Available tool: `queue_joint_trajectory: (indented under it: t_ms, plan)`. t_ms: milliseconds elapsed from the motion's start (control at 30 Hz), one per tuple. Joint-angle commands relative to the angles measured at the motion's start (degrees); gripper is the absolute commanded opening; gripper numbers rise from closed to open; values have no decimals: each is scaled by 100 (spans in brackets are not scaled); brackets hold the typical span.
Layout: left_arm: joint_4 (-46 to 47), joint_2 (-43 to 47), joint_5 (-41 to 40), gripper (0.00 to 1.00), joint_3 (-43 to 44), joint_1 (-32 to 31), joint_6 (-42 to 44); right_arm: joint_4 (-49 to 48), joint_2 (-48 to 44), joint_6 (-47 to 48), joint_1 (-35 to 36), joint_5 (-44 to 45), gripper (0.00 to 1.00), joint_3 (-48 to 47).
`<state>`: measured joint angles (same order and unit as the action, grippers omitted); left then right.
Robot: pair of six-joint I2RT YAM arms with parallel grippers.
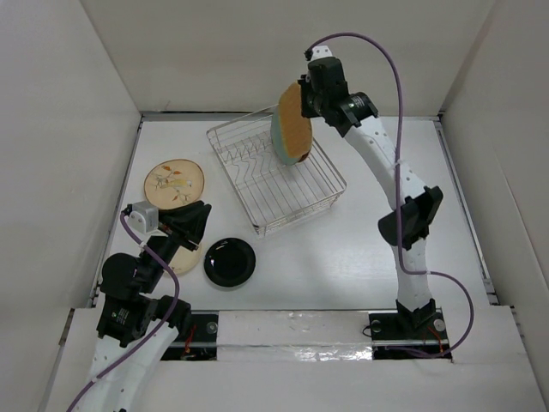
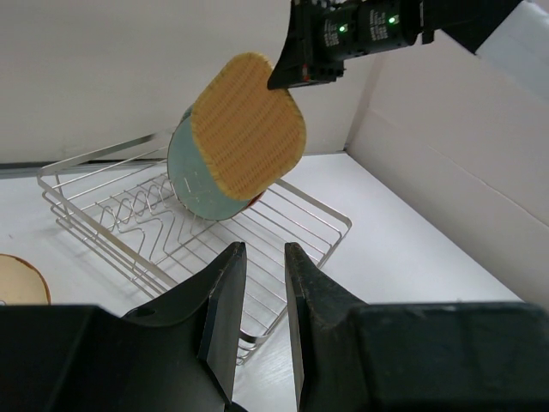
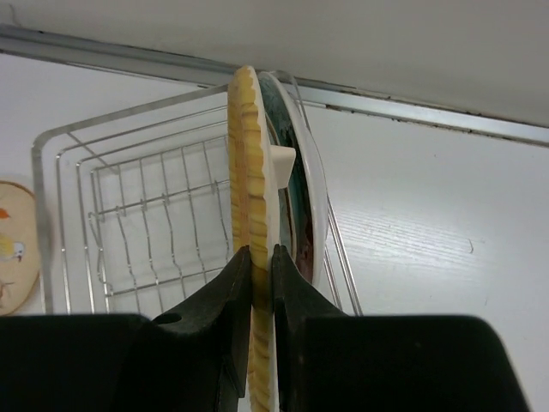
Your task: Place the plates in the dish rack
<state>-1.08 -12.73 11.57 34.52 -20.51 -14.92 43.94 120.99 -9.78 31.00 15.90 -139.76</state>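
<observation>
My right gripper is shut on the bamboo-coloured rounded-square plate, holding it on edge above the right end of the silver wire dish rack. In the right wrist view the fingers pinch its rim. A pale green plate stands in the rack just behind it, with a red plate barely showing. The tan floral plate, the glossy black plate and a cream plate lie on the table at left. My left gripper hovers over the cream plate, narrowly open and empty.
White walls enclose the table on the left, back and right. The rack sits at an angle at the back centre. A metal strip runs along the far table edge.
</observation>
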Motion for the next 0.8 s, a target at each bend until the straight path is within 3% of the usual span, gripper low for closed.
queue_joint_trajectory:
  t_ms: [0,233,767]
  plan:
    - [293,-45,12,22,28,-23,15,-17,29,222,-68,106,0,-640]
    - [302,-142,20,22,28,-23,24,-360,109,248,-130,-43,0,-122]
    - [293,-186,3,22,37,-23,33,-922,847,723,371,388,0,-200]
